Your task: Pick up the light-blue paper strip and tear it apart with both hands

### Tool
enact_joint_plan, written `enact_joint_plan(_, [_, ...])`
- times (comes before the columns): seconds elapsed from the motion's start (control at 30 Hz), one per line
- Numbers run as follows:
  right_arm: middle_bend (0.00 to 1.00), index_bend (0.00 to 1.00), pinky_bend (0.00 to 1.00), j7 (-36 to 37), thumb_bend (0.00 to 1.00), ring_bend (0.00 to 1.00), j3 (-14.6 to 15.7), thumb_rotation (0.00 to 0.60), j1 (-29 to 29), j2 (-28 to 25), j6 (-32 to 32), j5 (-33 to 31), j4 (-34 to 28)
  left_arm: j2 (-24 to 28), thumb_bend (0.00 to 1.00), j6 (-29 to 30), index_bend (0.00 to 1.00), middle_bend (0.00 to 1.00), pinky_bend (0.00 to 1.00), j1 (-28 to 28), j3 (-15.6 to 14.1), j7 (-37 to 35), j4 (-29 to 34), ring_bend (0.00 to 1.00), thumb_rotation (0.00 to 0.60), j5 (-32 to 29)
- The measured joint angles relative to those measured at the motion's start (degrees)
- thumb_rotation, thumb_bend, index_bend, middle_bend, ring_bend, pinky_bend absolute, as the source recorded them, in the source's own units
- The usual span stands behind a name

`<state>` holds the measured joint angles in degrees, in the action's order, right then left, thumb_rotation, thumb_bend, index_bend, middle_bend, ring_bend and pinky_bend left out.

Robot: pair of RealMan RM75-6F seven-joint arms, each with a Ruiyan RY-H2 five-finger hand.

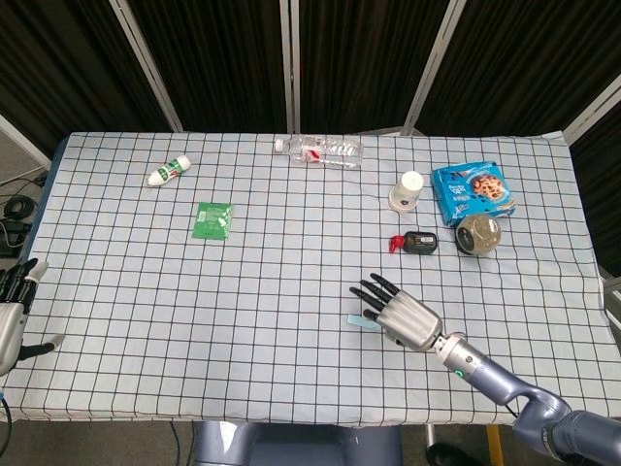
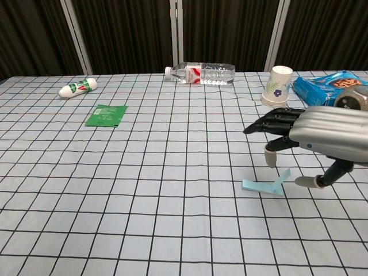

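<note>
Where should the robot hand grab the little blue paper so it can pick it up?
Probably the light-blue paper strip is best pinched at its right end, which sticks up off the checked tablecloth while the rest lies flat. The right robot hand hovers over it, so coming down from above suits.

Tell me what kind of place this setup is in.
Probably a robot test or data-collection bay, not a home. A table in a checked cloth carries scattered, unrelated props such as a water bottle and a cookie pack, and black curtains on metal posts screen it off behind.
</note>
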<state>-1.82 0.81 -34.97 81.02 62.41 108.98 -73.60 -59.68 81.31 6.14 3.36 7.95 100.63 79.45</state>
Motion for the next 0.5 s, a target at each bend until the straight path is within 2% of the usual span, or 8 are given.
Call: enact_joint_plan(0.5, [0.08, 0.51, 0.0, 0.91, 0.22, 0.0, 2.19, 0.6, -0.96, 4.01, 3.87, 0.35, 7.81, -0.21, 0.0, -0.15, 0.0, 0.0, 0.0, 0.06, -0.18, 0.33, -0.09, 0.0, 0.6, -0.15])
